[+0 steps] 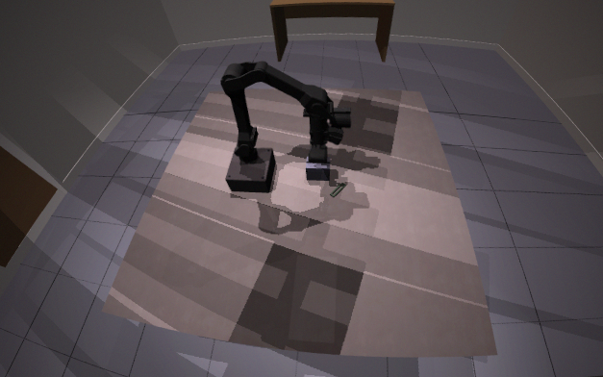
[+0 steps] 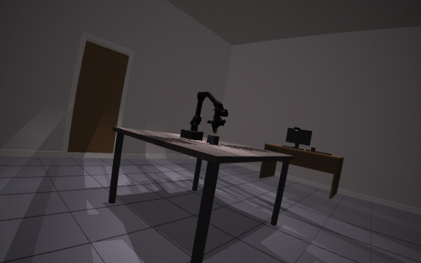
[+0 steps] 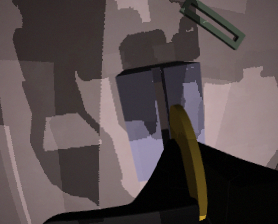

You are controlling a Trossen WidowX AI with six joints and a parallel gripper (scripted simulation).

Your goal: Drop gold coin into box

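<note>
Coin [image 3: 188, 163] gripped edge-on in pincer [image 3: 183, 183], above box [image 3: 159, 99] slot; holder [image 3: 212, 22] vacant.

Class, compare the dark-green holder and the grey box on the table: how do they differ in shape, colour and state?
The holder is a flat, dark-green, open frame lying low on the table; the box is a taller, closed grey block. The holder stands empty and apart; the box sits directly beneath the gripper, which is shut on the coin. Both rest on the table and have a narrow slot.
</note>
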